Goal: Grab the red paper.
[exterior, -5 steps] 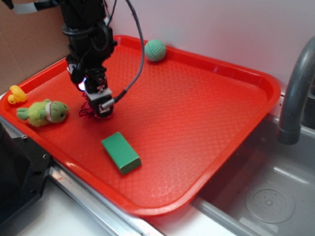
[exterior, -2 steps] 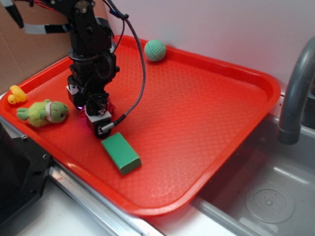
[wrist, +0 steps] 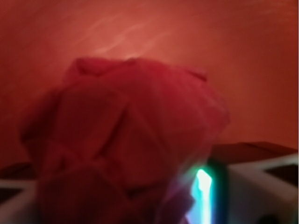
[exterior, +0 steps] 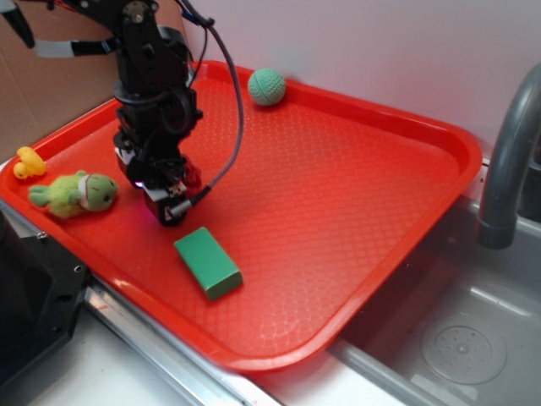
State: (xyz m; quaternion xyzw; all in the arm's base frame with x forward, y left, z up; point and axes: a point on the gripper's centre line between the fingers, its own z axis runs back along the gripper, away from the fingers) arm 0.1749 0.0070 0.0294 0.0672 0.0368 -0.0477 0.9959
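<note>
Apparently your gripper (exterior: 172, 203) is clamped on the red paper (wrist: 124, 144), which sits directly between the jaws, wrist view blurred.

You're looking at a red tray (exterior: 363, 169) carrying everything: green knitted ball (exterior: 267, 86) at twelve o'clock near the far rim, green block (exterior: 208, 262) at seven o'clock, plush frog (exterior: 76, 194) and yellow duck (exterior: 30, 163) at nine o'clock

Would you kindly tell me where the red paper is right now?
In the wrist view the red paper fills the frame, right at the gripper; the exterior view puts that between the green plush toy and green block.
</note>
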